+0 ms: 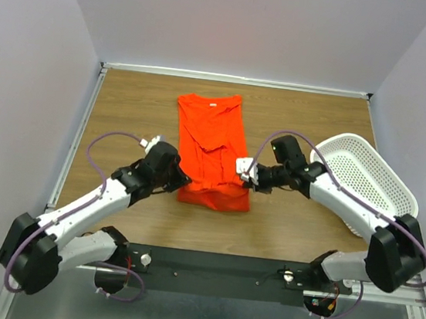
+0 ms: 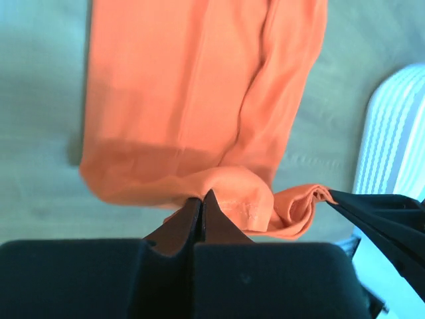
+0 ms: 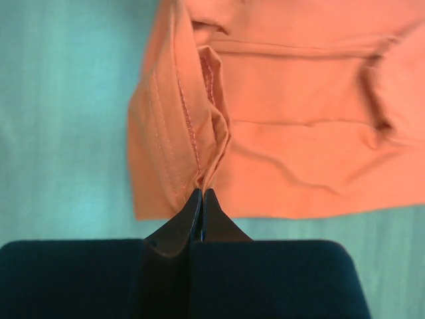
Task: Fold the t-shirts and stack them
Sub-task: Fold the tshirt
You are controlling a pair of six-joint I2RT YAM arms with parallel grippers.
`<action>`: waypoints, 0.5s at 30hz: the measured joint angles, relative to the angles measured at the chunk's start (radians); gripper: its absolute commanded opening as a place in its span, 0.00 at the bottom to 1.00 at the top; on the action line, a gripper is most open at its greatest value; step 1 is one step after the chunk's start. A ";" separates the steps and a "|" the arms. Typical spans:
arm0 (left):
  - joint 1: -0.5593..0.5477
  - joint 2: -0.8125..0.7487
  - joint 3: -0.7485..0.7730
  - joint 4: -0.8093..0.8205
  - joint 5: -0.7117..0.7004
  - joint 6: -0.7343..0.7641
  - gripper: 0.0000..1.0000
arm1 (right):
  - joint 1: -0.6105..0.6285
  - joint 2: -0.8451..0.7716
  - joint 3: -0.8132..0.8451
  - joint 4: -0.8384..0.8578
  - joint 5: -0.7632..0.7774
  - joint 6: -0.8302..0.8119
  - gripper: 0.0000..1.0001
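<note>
At the near end, the left jaws are clamped on the left hem corner of the orange t-shirt [image 1: 214, 140], and the right jaws pinch its stitched right edge. The soft, wrinkled shirt lies on the wooden bench [image 1: 126, 110] as 1 narrow folded strip, long axis near-to-far, collar farthest. A white perforated plastic basket [image 1: 367, 174] sits rightward, well apart, beside the right arm
</note>
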 measured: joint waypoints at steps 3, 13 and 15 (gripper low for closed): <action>0.116 0.115 0.077 0.056 0.040 0.083 0.00 | -0.032 0.084 0.082 0.026 0.016 0.020 0.01; 0.291 0.439 0.294 0.201 0.175 0.261 0.00 | -0.085 0.369 0.343 0.112 0.079 0.075 0.01; 0.317 0.480 0.317 0.215 0.200 0.283 0.00 | -0.092 0.413 0.382 0.118 0.094 0.085 0.01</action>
